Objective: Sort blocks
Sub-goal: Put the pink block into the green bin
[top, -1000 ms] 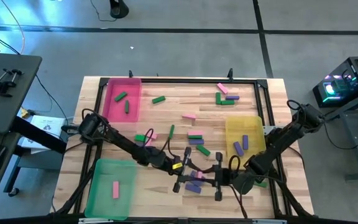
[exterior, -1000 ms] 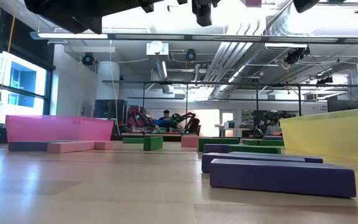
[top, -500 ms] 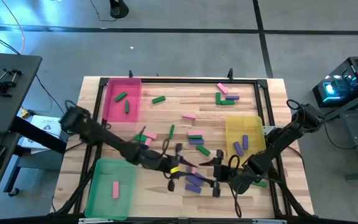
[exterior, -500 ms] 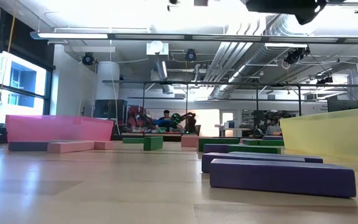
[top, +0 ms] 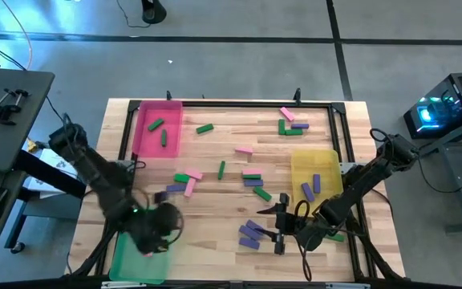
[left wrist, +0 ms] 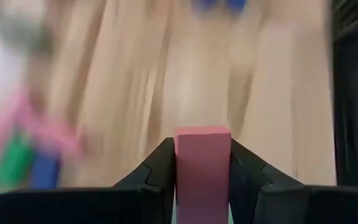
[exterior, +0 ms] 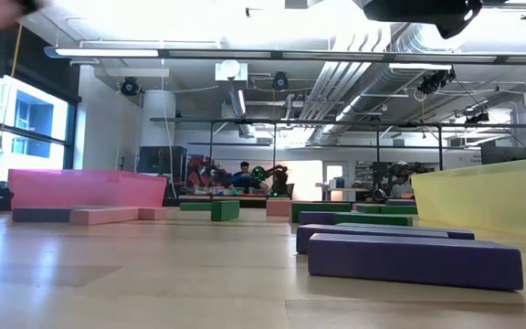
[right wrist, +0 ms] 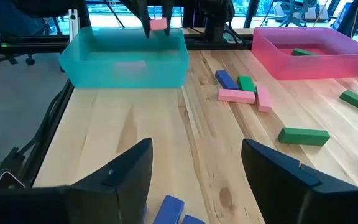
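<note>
Pink block [left wrist: 202, 167]: clamped between the left gripper [right wrist: 157, 25] fingers, end protruding forward, held above the green tray [right wrist: 129, 57].
Left arm: view blurred, apparently swinging.
Risks: release mid-swing could throw the block past the tray rim.
Right gripper [right wrist: 194, 174]: fingers spread wide, empty, hovering with purple blocks [top: 249, 233] on the table well below its fingertips; out of reach of a nudge.
</note>
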### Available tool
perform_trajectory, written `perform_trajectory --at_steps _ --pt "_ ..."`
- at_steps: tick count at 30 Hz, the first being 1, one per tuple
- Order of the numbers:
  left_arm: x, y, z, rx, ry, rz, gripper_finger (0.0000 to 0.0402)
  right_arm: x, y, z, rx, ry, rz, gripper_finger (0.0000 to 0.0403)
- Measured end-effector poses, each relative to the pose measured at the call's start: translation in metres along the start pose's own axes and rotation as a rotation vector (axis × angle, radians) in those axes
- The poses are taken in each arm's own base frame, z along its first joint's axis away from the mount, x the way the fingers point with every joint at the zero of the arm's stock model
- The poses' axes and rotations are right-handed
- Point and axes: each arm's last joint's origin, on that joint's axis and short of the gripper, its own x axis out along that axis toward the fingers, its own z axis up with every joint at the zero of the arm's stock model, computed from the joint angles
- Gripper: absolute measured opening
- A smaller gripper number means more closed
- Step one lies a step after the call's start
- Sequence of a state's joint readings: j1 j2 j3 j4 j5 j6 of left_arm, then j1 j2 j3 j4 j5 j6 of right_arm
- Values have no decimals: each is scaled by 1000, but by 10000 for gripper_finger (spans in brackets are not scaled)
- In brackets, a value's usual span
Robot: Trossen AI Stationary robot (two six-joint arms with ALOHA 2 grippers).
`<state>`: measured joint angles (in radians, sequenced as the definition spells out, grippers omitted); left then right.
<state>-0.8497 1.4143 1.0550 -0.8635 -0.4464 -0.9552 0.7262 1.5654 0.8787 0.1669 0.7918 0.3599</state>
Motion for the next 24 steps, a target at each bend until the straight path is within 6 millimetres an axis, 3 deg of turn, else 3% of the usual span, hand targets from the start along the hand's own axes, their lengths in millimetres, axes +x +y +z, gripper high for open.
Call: perform_trajectory --at_steps 6,10,16,24 --pt "8 -15 -44 -237 114 -43 80 0 0 0 -3 1 0 232" --pt "27 -11 -63 -305 136 -4 80 0 0 0 -14 1 0 232" --pt "54 -1 -77 -392 177 8 81 0 0 0 -4 3 3 232" --pt "60 7 -79 -434 166 52 112 0 0 0 1 3 3 232"
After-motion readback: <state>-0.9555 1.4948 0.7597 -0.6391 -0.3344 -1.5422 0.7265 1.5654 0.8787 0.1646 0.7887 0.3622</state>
